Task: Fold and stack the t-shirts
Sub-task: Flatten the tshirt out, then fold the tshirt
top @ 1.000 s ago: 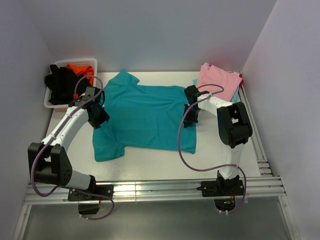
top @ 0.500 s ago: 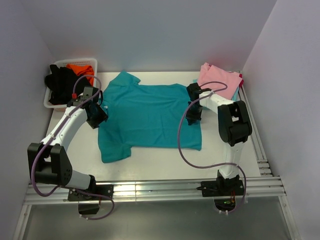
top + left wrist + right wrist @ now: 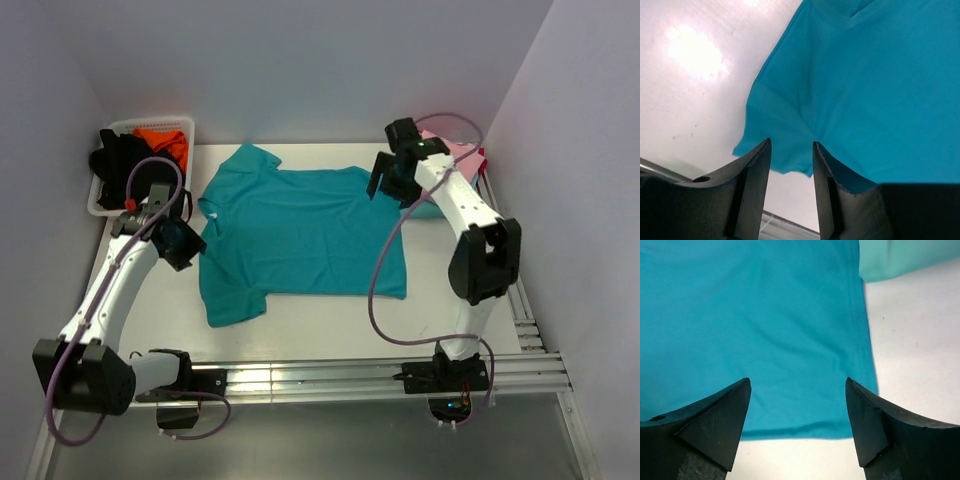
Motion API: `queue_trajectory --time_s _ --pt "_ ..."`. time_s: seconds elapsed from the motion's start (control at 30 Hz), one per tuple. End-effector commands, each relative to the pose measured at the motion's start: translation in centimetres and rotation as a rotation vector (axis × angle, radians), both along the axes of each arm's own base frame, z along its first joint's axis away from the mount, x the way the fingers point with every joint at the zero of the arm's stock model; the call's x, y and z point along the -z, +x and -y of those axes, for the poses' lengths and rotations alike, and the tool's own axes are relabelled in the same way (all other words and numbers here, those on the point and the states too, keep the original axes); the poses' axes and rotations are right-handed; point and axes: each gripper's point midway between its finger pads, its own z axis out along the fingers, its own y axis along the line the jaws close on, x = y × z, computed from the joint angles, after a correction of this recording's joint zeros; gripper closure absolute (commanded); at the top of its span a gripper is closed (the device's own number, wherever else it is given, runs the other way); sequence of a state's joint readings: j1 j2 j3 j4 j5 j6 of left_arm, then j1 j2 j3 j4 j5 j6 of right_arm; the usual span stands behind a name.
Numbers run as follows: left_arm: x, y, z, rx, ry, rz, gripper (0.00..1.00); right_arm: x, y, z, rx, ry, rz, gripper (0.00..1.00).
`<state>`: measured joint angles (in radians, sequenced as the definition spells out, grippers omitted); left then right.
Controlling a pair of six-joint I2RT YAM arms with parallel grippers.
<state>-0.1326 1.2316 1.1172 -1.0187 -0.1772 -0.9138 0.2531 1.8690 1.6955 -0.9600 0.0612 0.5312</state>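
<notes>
White tabletop (image 3: 300, 312), pale walls: the right gripper (image 3: 797, 385) hangs with jaws spread wide and empty above the teal t-shirt (image 3: 300, 235), which lies flat mid-table. The left gripper (image 3: 791, 145), fingers parted and holding nothing, hovers over the shirt's sleeve. A folded pink tee (image 3: 470, 158) sits at the far right.

You're looking at a lab test cell: plain pale walls (image 3: 300, 70) box in a white table (image 3: 300, 322), and bare aluminium rails (image 3: 330, 385) run along its near edge.
</notes>
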Motion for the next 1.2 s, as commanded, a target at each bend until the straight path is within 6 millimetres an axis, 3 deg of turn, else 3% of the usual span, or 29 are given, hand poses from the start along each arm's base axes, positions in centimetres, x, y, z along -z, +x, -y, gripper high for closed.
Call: queue_trajectory --time_s 0.0,0.03,0.07,0.13,0.17,0.2,0.23,0.3,0.4,0.5,0.83,1.0,1.17 --pt "2.7 -5.2 0.5 -0.015 -0.041 -0.152 0.56 -7.3 -3.5 0.7 0.013 0.003 0.081 0.17" --pt "3.3 -6.0 1.4 -0.001 -0.093 -0.169 0.58 -8.6 -4.6 0.8 0.009 0.015 0.109 0.17" --pt "4.8 -7.5 1.7 -0.004 -0.117 -0.199 0.6 -8.9 -5.5 0.5 -0.003 0.026 0.112 0.17" --pt "6.4 -8.6 2.4 -0.009 -0.156 -0.224 0.6 -8.8 -8.2 0.8 -0.015 0.04 0.109 0.17" --pt "6.9 -9.0 2.4 -0.016 -0.157 -0.242 0.57 -8.5 -9.2 0.8 -0.022 0.047 0.101 0.17" --pt "7.4 -9.3 2.5 -0.022 -0.157 -0.261 0.55 -6.8 -10.7 0.9 -0.028 0.048 0.053 0.17" --pt "8.4 -9.9 2.6 -0.039 -0.158 -0.287 0.53 -7.2 -11.9 1.1 -0.036 0.056 0.07 0.17" --pt "9.8 -10.7 3.3 -0.022 -0.149 -0.333 0.45 -5.5 -14.0 1.4 -0.039 0.055 0.023 0.17" --pt "11.2 -11.4 3.8 -0.022 -0.144 -0.36 0.4 -4.8 -16.0 1.8 -0.052 0.061 0.016 0.17" --pt "11.9 -11.4 3.2 -0.049 -0.118 -0.344 0.43 -4.2 -16.8 2.0 -0.065 0.053 -0.01 0.17" --pt "11.9 -11.0 1.2 -0.127 0.016 -0.319 0.52 -5.7 -16.6 2.1 -0.087 0.051 0.016 0.16" --pt "12.2 -10.4 1.3 -0.16 0.025 -0.304 0.52 -5.8 -16.8 1.6 -0.102 0.075 0.005 0.16" --pt "13.8 -10.0 2.0 -0.148 0.033 -0.309 0.53 -6.0 -16.7 1.5 -0.116 0.073 -0.005 0.16"
